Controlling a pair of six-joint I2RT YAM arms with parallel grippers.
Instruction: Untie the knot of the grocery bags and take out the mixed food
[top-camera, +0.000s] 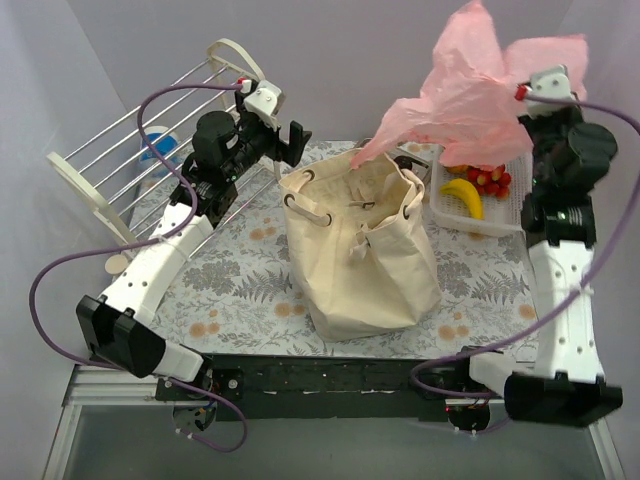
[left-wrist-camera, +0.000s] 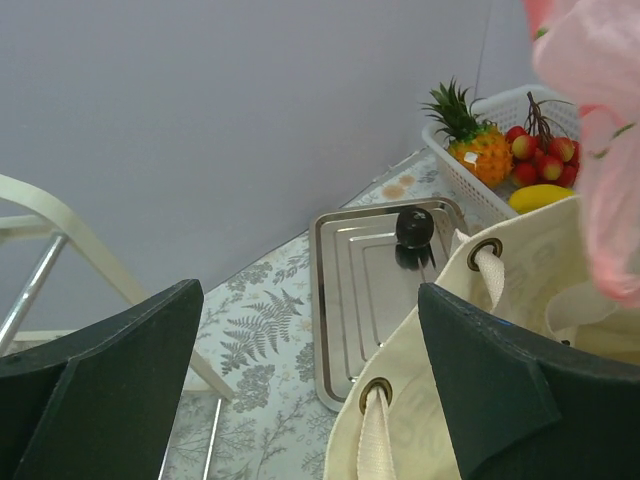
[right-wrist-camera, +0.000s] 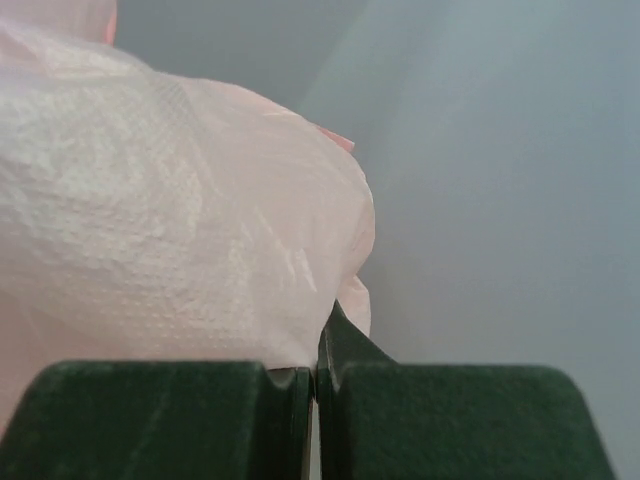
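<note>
Right tool: jaws pressed together on a fold of the pink plastic bag, held high at the far right.
Bag shape: crumpled, spreading left over the tote's mouth.
Left tool: fingers spread wide, gripping nothing, just left of the tote's far rim.
Canvas tote: upright in the middle of the table, mouth open, cord through metal eyelets.
White basket: far right, holding a pineapple, banana and red fruits.
Metal tray: beyond the tote, with a dark round object on it.
</note>
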